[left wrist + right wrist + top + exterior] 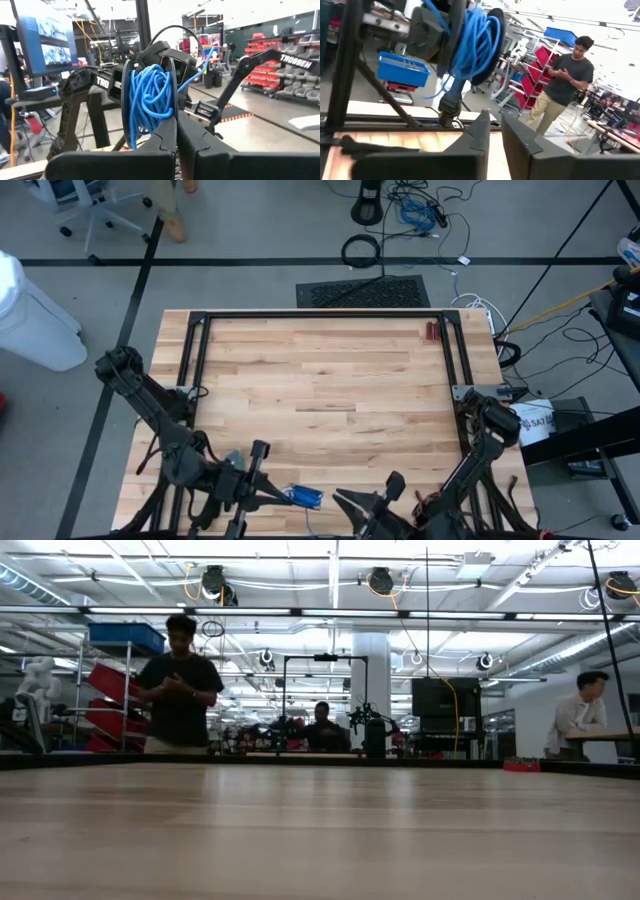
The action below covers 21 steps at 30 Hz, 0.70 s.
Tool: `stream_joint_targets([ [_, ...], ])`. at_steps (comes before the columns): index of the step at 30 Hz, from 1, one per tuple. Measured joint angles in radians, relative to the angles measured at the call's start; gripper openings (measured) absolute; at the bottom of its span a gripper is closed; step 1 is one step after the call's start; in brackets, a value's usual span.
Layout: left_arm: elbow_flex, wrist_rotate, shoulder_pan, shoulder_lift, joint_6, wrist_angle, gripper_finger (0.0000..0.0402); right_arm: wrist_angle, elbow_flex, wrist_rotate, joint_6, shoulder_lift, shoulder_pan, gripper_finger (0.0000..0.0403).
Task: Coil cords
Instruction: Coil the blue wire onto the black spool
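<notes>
The cord (305, 498) is bright blue and wound into a small coil between two dark discs (150, 100). It is held in the air over the table's near edge. My left gripper (283, 494) is shut on it. A loose strand of cord hangs below the coil. My right gripper (345, 500) faces the coil from the right. Its fingers (494, 132) stand slightly apart with nothing between them. The low view shows neither gripper. My left gripper pinches the coil at its near lower rim (172, 117) between its two fingertips. The fingers come at it about level from the table's left. The coil stands on edge beyond the fingertips, lifted clear of the table, with one strand (197, 75) trailing off toward the other arm.
A black frame (320, 315) borders the table's far part, with red-handled pliers (432, 331) at its far right corner. A black cable ring (361, 250) lies on the floor beyond. A person (180, 680) stands behind the table. The bare wooden tabletop (320, 400) spreads out between the arms and the frame.
</notes>
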Motion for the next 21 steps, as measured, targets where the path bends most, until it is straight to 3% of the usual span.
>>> stream_joint_targets([
  [4,0.000,0.000,0.001,-0.006,-0.030,0.002,0.0000,-0.024,0.000,0.038,0.040,0.000,0.025,0.0083],
  [8,0.000,-0.003,0.002,-0.006,-0.030,0.021,0.0000,-0.168,0.000,0.051,0.178,0.000,0.042,0.0113],
  [14,0.000,-0.008,0.002,-0.008,-0.030,0.080,0.0000,-0.471,-0.001,-0.235,0.609,0.004,-0.008,0.0128],
  [18,0.000,-0.010,0.002,-0.008,-0.028,0.084,0.0000,-0.452,-0.001,-0.347,0.660,0.004,-0.062,0.0128],
  [21,0.000,-0.011,0.002,-0.008,-0.004,0.084,0.0000,-0.421,-0.001,-0.368,0.652,0.002,-0.099,0.0128],
])
